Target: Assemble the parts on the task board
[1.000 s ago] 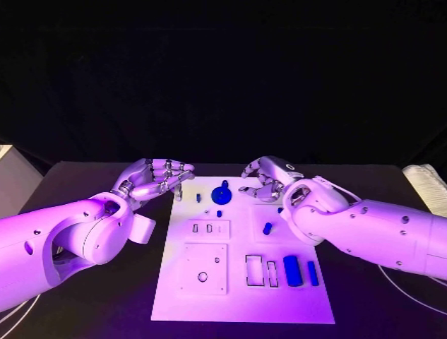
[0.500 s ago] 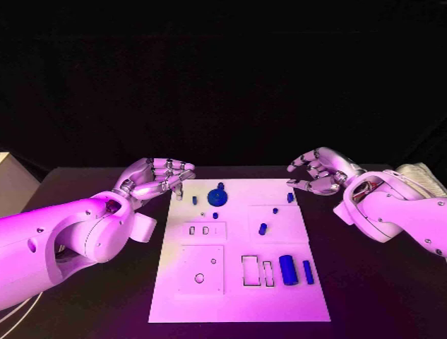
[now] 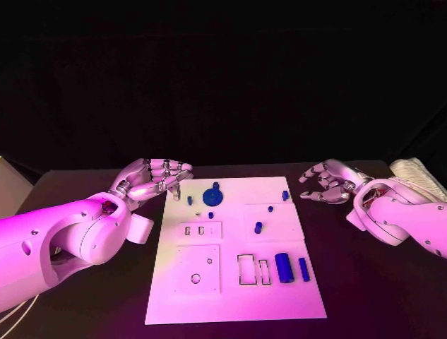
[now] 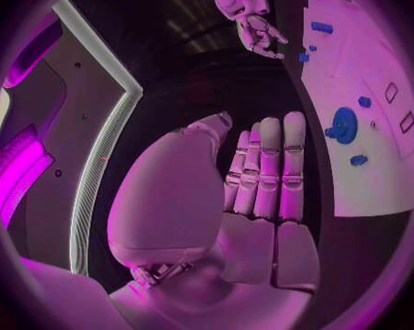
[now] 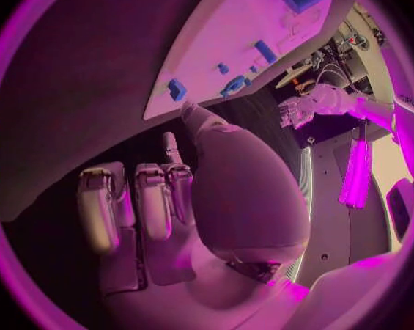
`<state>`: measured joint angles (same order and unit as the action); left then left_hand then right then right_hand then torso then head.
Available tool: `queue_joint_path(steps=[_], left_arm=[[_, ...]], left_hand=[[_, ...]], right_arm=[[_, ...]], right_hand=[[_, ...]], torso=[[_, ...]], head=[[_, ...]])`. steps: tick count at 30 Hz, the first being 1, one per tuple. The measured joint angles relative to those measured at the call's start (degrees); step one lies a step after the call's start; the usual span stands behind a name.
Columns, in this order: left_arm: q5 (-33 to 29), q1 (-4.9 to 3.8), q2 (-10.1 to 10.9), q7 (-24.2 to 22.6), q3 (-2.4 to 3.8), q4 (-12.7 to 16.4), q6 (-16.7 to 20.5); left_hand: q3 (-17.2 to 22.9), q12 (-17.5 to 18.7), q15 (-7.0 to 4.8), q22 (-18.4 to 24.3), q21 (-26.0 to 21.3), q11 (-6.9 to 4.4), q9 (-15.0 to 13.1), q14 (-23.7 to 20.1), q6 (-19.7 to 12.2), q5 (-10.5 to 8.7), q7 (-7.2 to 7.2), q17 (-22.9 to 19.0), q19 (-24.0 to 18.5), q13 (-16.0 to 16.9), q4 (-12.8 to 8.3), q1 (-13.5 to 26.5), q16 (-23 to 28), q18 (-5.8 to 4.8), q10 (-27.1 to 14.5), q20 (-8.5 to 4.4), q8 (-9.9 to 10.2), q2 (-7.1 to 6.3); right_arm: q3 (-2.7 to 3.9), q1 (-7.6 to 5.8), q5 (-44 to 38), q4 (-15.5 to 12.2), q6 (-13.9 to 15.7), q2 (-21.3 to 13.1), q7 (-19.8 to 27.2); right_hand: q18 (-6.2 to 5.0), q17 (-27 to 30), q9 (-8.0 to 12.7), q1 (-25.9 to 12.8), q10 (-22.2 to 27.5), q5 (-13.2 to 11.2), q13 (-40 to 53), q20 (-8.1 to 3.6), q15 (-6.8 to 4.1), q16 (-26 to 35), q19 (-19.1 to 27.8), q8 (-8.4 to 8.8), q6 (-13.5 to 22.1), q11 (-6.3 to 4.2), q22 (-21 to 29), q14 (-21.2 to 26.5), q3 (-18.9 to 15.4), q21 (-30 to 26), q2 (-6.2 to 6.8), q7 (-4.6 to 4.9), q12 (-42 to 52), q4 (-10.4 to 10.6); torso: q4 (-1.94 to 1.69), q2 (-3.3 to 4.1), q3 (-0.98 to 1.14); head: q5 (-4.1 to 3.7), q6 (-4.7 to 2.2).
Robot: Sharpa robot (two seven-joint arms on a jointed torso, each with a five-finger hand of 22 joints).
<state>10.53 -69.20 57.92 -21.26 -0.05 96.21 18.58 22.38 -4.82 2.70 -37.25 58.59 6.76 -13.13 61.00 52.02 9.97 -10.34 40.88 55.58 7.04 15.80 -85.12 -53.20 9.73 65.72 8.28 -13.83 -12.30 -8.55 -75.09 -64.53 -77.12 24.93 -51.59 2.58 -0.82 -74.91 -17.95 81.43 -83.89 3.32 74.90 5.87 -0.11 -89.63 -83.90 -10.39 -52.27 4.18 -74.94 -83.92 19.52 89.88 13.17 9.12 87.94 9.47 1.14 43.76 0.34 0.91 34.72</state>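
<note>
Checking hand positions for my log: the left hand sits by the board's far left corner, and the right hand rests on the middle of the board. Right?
Partly. The left hand is by the task board's far left corner, but the head view shows the right hand off the board, beyond its far right corner.

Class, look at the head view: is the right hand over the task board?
No: the right hand hangs over the black table, off the task board's right edge.

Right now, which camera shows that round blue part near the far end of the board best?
The left wrist view: the round part is large there, its disc shape clear on the board. The head view shows it small. The right wrist view shows it foreshortened.
</note>
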Motion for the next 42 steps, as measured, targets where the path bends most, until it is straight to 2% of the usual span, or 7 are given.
queue_joint_path(steps=[7,12,17,25,29,42], left_arm=[[-0.01,0.00,-0.10,-0.01,0.00,-0.01,-0.16],[-0.01,0.01,-0.13,-0.01,0.00,-0.05,-0.22],[-0.01,0.00,-0.07,-0.01,0.00,-0.10,-0.25],[0.00,0.00,0.06,-0.01,0.00,-0.14,-0.27],[0.00,0.00,0.08,0.00,0.00,-0.16,-0.29],[0.01,0.00,0.09,0.06,0.00,-0.26,-0.34]], left_hand=[[0.00,0.00,0.00,0.00,0.00,0.00,0.00,0.00,0.00,0.00,0.00,0.00,0.00,0.00,0.00,0.00,0.00,-0.01,0.00,0.00,0.00,0.00],[0.00,0.00,0.00,-0.01,0.00,0.00,0.01,0.00,0.00,0.00,0.00,0.00,0.00,-0.01,0.00,0.00,0.00,0.00,0.00,0.00,0.00,0.00],[0.00,0.00,0.00,-0.01,0.00,0.00,0.01,0.00,0.00,0.00,0.00,-0.07,-0.21,-0.01,0.00,0.00,0.00,0.00,0.00,0.22,0.00,0.00],[0.00,0.00,0.00,-0.01,0.00,0.00,-0.04,0.00,0.00,0.00,0.00,-0.07,-0.21,-0.01,0.00,0.00,0.00,0.00,0.00,0.22,0.00,0.00],[0.00,0.00,0.00,-0.01,0.00,0.00,-0.03,0.00,0.00,0.00,0.00,-0.06,-0.21,-0.01,0.00,0.00,0.00,0.00,0.00,0.21,0.00,0.00],[0.00,0.00,0.00,-0.01,0.00,0.00,-0.03,0.00,0.00,0.00,0.00,-0.06,-0.21,-0.02,0.00,0.00,0.00,0.00,0.01,0.22,0.00,0.00]], right_arm=[[-0.02,1.18,-0.91,2.61,0.42,2.90,-1.05],[-0.06,1.98,-1.16,3.81,0.65,4.44,-1.81],[0.00,2.23,-1.20,4.58,1.15,5.50,-2.27],[-0.03,2.52,-1.25,4.96,2.27,6.26,-3.01],[-0.06,2.60,-1.29,5.00,2.57,6.55,-3.27],[-0.06,2.62,-1.31,4.91,2.58,7.14,-3.42]], right_hand=[[0.00,0.00,0.01,0.09,0.00,0.00,0.00,0.00,0.00,0.00,0.00,0.00,0.17,0.00,0.00,0.00,0.01,0.00,-0.12,0.17,0.00,-0.01],[0.00,0.00,0.01,0.09,0.00,0.00,0.05,0.00,0.00,0.00,0.00,0.22,0.17,0.00,0.01,0.00,0.03,0.00,-0.12,0.17,0.00,-0.03],[0.00,0.00,0.00,0.29,0.00,0.00,0.04,0.00,0.00,0.00,0.00,0.22,-0.29,0.00,0.01,0.00,0.41,0.00,-0.69,0.14,0.00,-0.40],[0.00,0.00,0.00,0.14,0.00,0.00,0.04,0.00,0.00,0.00,0.00,0.22,-0.48,0.00,0.02,0.00,0.66,0.00,-0.84,-0.05,0.23,-0.16],[0.00,0.00,0.00,-0.15,0.00,0.00,0.04,0.00,0.00,0.00,0.00,0.22,-0.69,0.00,0.02,0.00,0.81,0.00,-1.12,0.14,0.23,-0.30],[0.00,0.00,0.00,-0.16,0.00,0.00,0.03,0.00,-0.01,0.00,0.00,0.22,-0.69,-0.01,0.03,0.00,0.97,0.00,-1.12,0.14,0.46,-0.15]], torso=[[-0.01,0.31,0.25],[-0.05,0.57,0.50],[-0.03,0.80,0.64],[0.01,0.85,0.72],[0.01,0.84,0.72],[0.04,0.82,0.69]], head=[[0.29,0.16],[0.41,0.37],[0.44,0.62],[0.52,0.93],[0.52,1.05],[0.53,1.03]])
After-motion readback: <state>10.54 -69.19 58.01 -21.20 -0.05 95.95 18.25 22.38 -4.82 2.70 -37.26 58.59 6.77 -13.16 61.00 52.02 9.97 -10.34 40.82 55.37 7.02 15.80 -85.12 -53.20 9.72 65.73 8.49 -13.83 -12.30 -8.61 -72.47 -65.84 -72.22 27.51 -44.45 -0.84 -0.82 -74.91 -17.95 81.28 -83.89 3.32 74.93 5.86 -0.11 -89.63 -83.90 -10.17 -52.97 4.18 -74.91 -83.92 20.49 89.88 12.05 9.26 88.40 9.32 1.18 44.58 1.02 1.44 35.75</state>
